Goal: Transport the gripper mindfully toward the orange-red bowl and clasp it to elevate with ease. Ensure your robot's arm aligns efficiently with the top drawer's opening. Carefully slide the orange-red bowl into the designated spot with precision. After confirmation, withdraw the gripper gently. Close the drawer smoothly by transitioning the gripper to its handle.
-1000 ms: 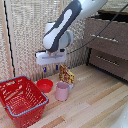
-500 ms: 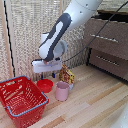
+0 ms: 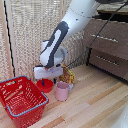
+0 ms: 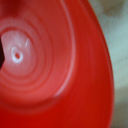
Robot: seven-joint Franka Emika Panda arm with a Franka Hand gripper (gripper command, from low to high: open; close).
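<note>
Reaching down from the upper part of the exterior view, the robot's arm [image 3: 62, 35] hangs its hand [image 3: 43, 81] right over the orange-red bowl [image 3: 45, 85], which sits on the wooden floor [image 3: 90, 102] between a red wire-mesh basket [image 3: 21, 100] on the exterior view's left and a pink cup [image 3: 62, 91] on the exterior view's right. A dark finger [image 3: 42, 81] dips to the bowl's rim, but the fingers are wide apart, not pressed together on the rim. A small yellow-brown item [image 3: 68, 77] stands just behind the cup, too blurred to name. On the exterior view's right, well apart from the bowl, is the brown dresser [image 3: 107, 47], whose top drawer [image 3: 106, 38] appears pulled out somewhat. The wrist view is almost filled by the bowl's glossy red inside [image 4: 50, 65], very close and blurred, with pale floor [image 4: 117, 35] at one edge; no fingers can be made out there.
</note>
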